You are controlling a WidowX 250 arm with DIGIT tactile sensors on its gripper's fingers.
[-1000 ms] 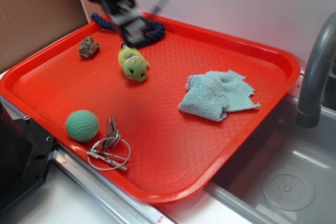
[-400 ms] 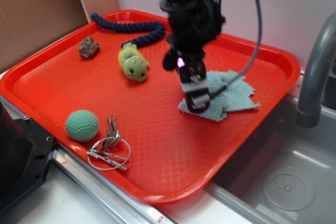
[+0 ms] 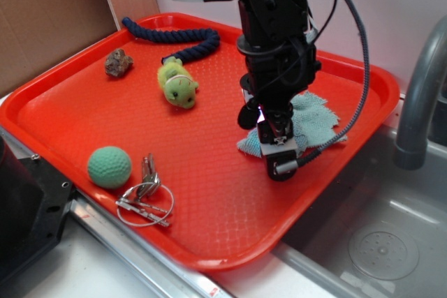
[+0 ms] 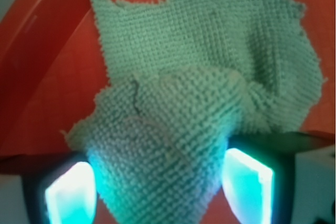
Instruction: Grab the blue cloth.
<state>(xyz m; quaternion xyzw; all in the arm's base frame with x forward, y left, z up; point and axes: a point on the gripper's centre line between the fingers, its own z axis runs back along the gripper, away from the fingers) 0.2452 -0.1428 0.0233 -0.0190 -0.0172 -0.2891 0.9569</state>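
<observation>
Straddling the near folded edge of the blue cloth [image 4: 199, 103], the gripper [image 3: 276, 153] stands spread, gripping nothing, one finger [image 4: 71, 195] on each side of the bunched terry. The cloth lies directly beneath it on the red tray [image 3: 105, 102], right of the green plush toy [image 3: 179, 84], so closing should pinch the fold.

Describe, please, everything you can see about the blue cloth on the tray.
The blue cloth is a small pale blue-green rag of looped terry weave with ragged, frayed edges. It lies crumpled, with folds, on the right part of the red tray, near the rim beside the sink. The gripper stands over its near-left part and hides it in the exterior view. In the wrist view a bunched fold sits between the two fingers, which look spread on either side of it. Nothing else touches the cloth.
</observation>
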